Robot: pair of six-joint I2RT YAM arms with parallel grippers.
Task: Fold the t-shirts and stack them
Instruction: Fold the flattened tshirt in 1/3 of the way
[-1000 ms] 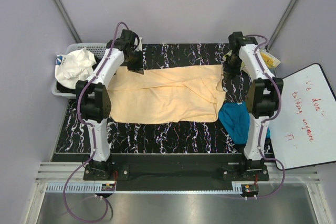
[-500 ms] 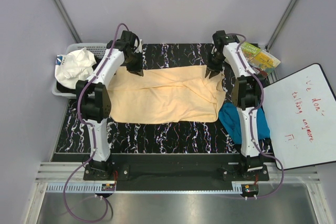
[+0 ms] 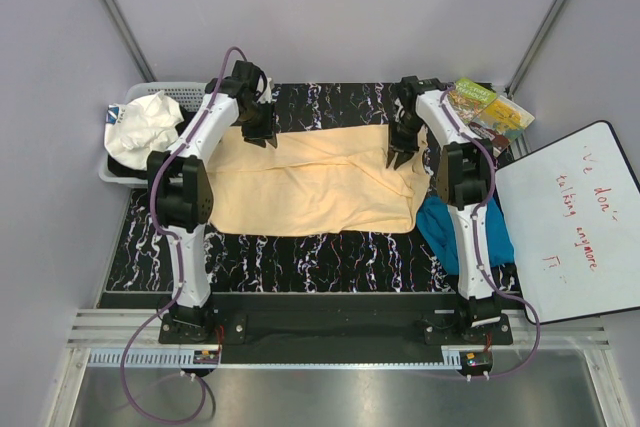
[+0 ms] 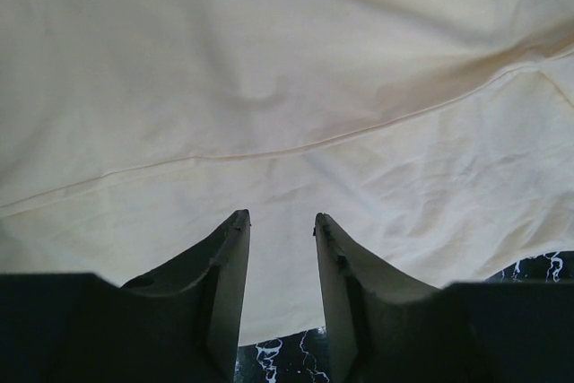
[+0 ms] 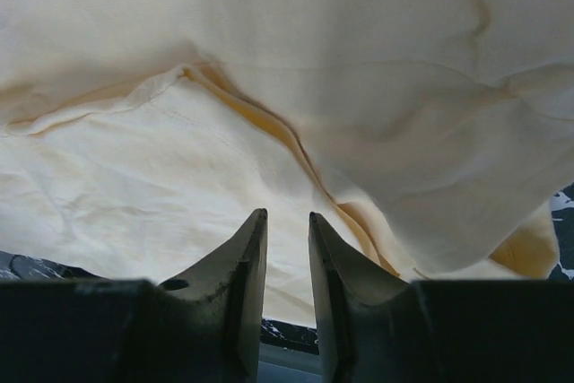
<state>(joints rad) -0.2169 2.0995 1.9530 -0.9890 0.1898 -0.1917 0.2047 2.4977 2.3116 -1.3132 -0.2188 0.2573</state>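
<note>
The pale peach-yellow t-shirt (image 3: 315, 182) lies spread flat and partly folded on the black marbled table (image 3: 300, 257). It fills the left wrist view (image 4: 287, 87) and the right wrist view (image 5: 269, 69). My left gripper (image 3: 262, 137) hovers over the shirt's far left edge, jaws open and empty (image 4: 282, 216). My right gripper (image 3: 398, 155) is over the shirt's far right corner, jaws a little apart and empty (image 5: 287, 214). The teal-blue t-shirt (image 3: 452, 232) lies crumpled at the right, partly hidden by the right arm.
A white basket (image 3: 135, 137) with crumpled white cloth stands at the far left. Yellow-green packets (image 3: 485, 107) lie at the far right corner. A whiteboard (image 3: 575, 217) with red writing rests at the right edge.
My right gripper has swung left from beyond the shirt's right edge to above its far right corner. The left gripper has barely moved.
</note>
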